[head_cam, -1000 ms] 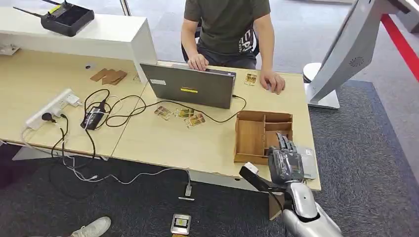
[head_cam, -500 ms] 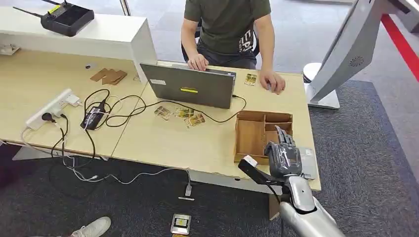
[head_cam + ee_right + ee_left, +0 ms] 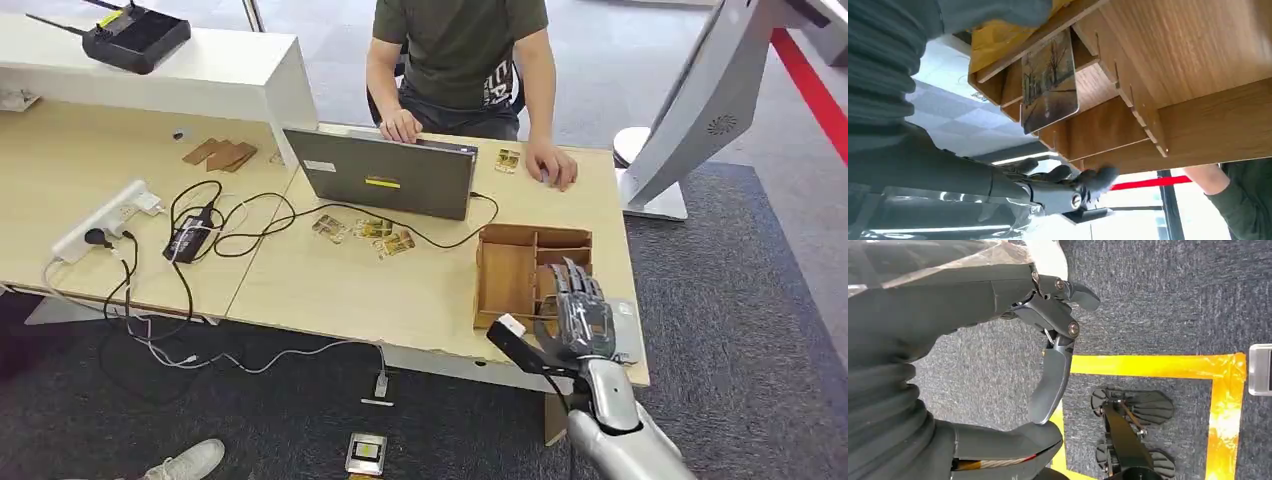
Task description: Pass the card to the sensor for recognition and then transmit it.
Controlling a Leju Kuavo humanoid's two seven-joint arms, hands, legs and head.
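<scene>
My left hand hangs low over the floor. It holds nothing. One finger bends down close to the thumb, and I cannot tell if they touch.

My right hand is up at the near edge of the counter. It reaches over the wooden box. Its fingers are spread apart and it grips nothing.

The card stands on its edge in one of the small slots of the box. It leans a little on the wooden wall. It sits between my thumb and my fingers, but neither seems to touch it. It is thin and flat, with round corners. It has a picture of bare trees on it, in brown and grey.

So I think the job has only just begun. The card is not picked up yet. I must pinch it, lift it out, show it to the sensor, and then pass it on.

A flat grey pad lies just beside the box. It may be the sensor, but I cannot tell.

Farther off are more cards, a laptop, and a person sitting behind it.
</scene>
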